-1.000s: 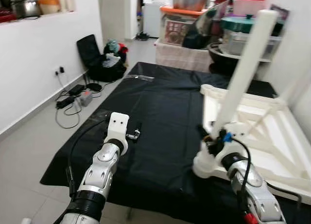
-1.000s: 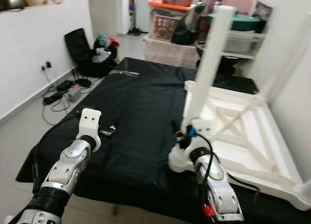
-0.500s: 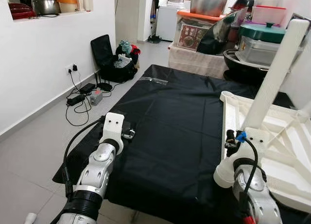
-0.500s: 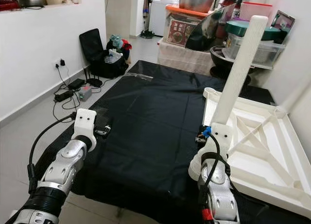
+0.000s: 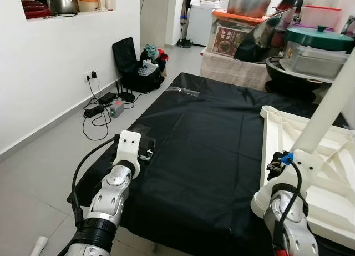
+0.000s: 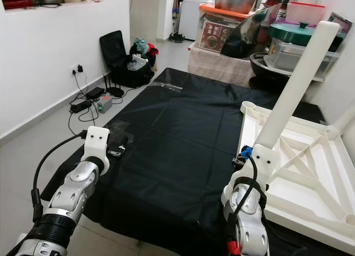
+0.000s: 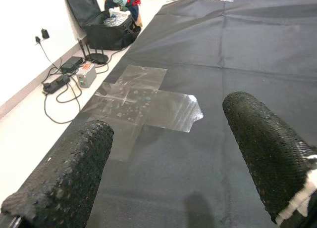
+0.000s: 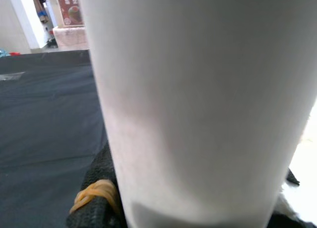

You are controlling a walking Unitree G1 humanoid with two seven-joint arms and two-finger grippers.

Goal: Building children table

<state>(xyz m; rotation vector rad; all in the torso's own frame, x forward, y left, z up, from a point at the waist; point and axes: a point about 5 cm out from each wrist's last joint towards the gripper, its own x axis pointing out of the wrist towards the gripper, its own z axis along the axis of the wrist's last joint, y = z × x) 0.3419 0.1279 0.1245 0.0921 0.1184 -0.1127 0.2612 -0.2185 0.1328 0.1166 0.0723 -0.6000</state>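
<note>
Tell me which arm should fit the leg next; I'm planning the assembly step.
The right. Its gripper already holds the white table leg, right beside the upturned tabletop. The left gripper hangs open and empty over the black sheet, farther away.

Left pincer (image 7: 163,163) fingers spread, arm stretched forward, right pincer (image 6: 249,156) clamped, wrist raised

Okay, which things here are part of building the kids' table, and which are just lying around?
For the job:
white table leg, held in the right gripper
upturned white table top
black sheet
left gripper, open

Lying about:
black bag
power strip and cables
storage boxes
</note>
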